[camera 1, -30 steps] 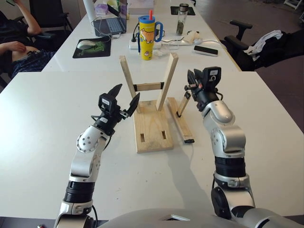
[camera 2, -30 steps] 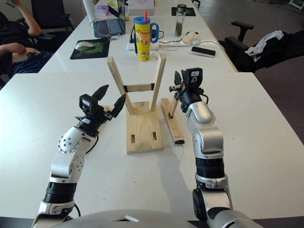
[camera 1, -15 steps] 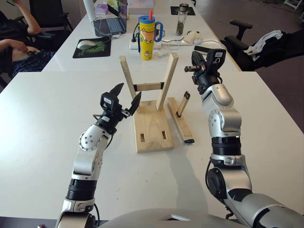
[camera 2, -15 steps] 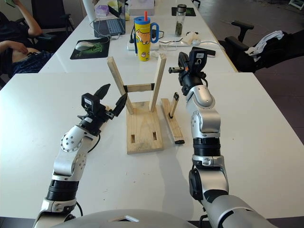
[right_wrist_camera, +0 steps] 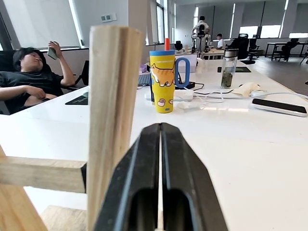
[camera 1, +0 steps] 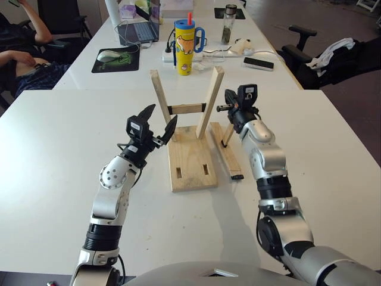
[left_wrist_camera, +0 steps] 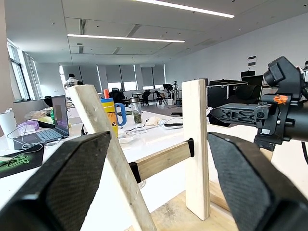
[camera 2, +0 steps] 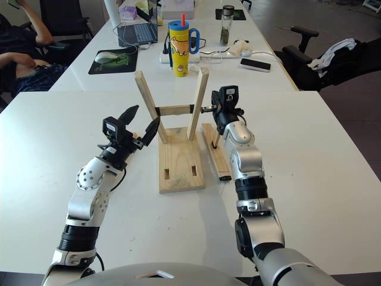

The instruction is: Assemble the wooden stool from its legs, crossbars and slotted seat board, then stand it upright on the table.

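The slotted seat board point(camera 1: 191, 159) lies flat on the white table. Two legs point(camera 1: 210, 101) point(camera 1: 159, 96) stand slanted in it, joined by a crossbar point(camera 1: 186, 108). A single leg lies on the table to the board's right, a crossbar sticking up from it. My left gripper point(camera 1: 159, 121) hovers open just left of the left leg, and its fingers point(left_wrist_camera: 53, 187) frame both legs. My right gripper point(camera 1: 222, 108) is shut on nothing. Its tip is close beside the right leg point(right_wrist_camera: 108, 110) at crossbar height, and I cannot tell whether they touch.
On the table behind stand a yellow cup point(camera 1: 183, 47), a laptop point(camera 1: 138, 27), a mouse on a dark pad point(camera 1: 115, 59), a bottle point(camera 1: 229, 24), a phone point(camera 1: 258, 62) and a power strip. An office chair point(camera 1: 309, 59) is at the back right.
My right arm rose toward the back half a second ago, then came down and left to beside the right upright leg. The left gripper has stayed where it was.
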Tool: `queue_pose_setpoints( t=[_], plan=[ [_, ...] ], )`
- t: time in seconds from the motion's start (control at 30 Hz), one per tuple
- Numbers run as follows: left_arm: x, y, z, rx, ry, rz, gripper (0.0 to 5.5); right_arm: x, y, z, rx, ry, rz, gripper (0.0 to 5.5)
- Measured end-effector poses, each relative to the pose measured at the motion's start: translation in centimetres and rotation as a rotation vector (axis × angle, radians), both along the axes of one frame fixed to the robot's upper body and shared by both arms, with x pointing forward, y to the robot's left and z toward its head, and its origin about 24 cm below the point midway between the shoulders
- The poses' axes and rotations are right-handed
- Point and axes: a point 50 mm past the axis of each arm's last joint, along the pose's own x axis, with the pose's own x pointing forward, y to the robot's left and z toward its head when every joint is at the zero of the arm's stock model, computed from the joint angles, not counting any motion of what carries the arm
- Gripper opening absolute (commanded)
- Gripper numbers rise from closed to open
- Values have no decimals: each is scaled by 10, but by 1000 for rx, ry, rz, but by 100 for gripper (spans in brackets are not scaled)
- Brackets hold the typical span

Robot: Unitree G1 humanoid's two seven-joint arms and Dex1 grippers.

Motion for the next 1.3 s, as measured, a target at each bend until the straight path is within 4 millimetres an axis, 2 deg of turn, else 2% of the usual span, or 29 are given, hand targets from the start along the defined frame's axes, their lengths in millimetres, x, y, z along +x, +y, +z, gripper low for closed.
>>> queue_pose_setpoints(
  t=[0.17,0.4,0.5,0.57,0.67,0.83,1.3],
  plan=[
    [-3,1,-6,-5,25,8,367,3,6,0,12,9,36,2],
    [0,-1,0,0,3,-9,367,3,-16,5,-6,-33,-43,2],
    [0,-1,0,0,4,-10,367,-1,-17,8,-6,-80,-51,2],
    [0,-1,0,0,4,-9,367,-5,-16,21,1,-170,-50,2],
    [0,-1,0,-1,4,-8,367,-11,-16,53,14,-343,-47,2],
    [0,0,-1,-2,6,-6,367,-14,-24,83,3,-470,-68,2],
    [0,-1,-1,-10,8,-1,367,-12,-24,83,5,-461,-64,2]
  ],
)
